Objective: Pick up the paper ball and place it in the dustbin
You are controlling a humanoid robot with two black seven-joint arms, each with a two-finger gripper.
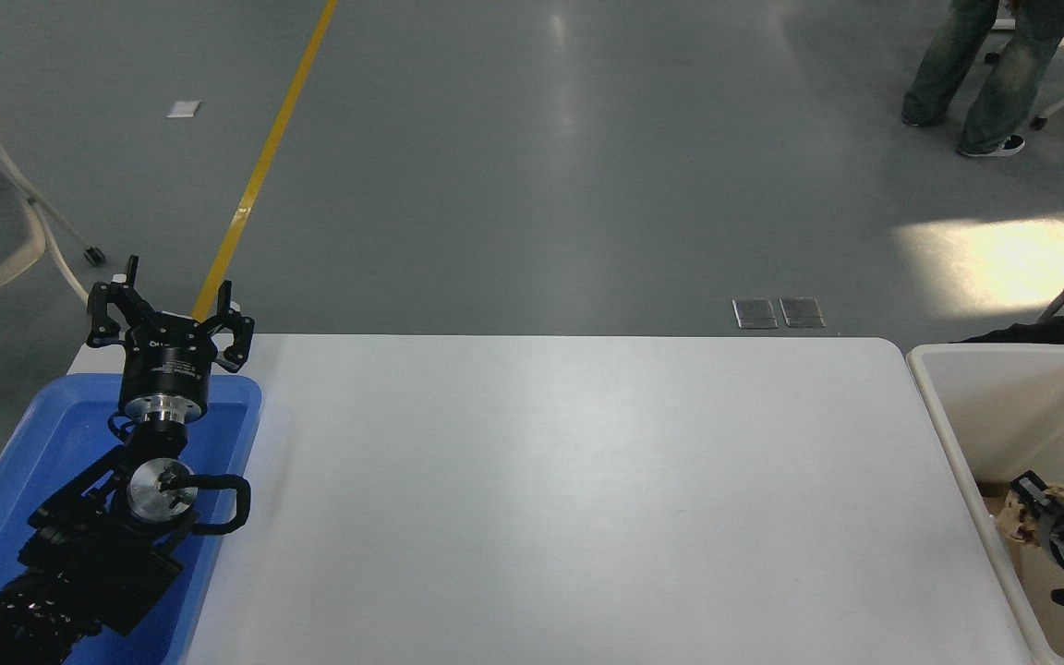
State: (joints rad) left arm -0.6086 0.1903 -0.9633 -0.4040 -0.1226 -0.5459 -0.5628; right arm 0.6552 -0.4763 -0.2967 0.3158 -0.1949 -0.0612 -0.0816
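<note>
**Paper ball hanging inside the dustbin, release under way**

Head view: the right gripper (1026, 506) is reaching in from the right edge and sitting inside the cream-white dustbin (957, 434), close to the bin's left wall. Its jaws are releasing the tan paper ball (1017, 513), which is showing as a crumpled wad at the fingertips; a brown patch on the bin floor beneath it is too unclear to name. The bin is standing just beside the white table (569, 499), off its right edge. The left gripper (167, 319) is resting at the table's left edge, over the far end of a blue tray (42, 453), with its jaws spread wide and holding nothing. A person's legs (985, 74) are showing on the floor past the table's far right corner.

Judging from this, the carrying step is ending and the drop is in hand. The next move is probably calling for the ball to drop within the bin's walls, then for the arm to lift clear without catching the rim.
</note>
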